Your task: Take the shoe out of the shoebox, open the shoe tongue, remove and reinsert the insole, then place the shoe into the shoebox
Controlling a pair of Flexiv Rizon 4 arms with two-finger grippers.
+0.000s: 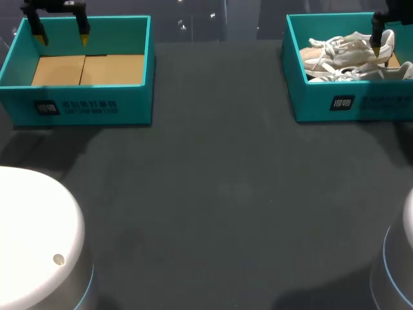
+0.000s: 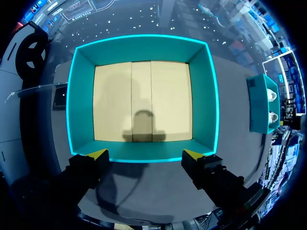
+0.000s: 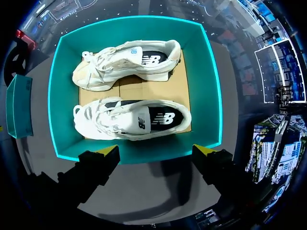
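Right wrist view: shoe (image 3: 132,120) lies ahead of right gripper (image 3: 156,150).

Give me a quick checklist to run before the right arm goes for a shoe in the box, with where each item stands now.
1. Right gripper open and empty: ok.
2. Left gripper open and empty: ok.
3. Both shoes lie in the right shoebox: ok.
4. Nearer shoe sits upright with its opening facing up: ok.
5. Nothing lies over the farther shoe: ok.
6. Laces tied or loose: cannot tell.
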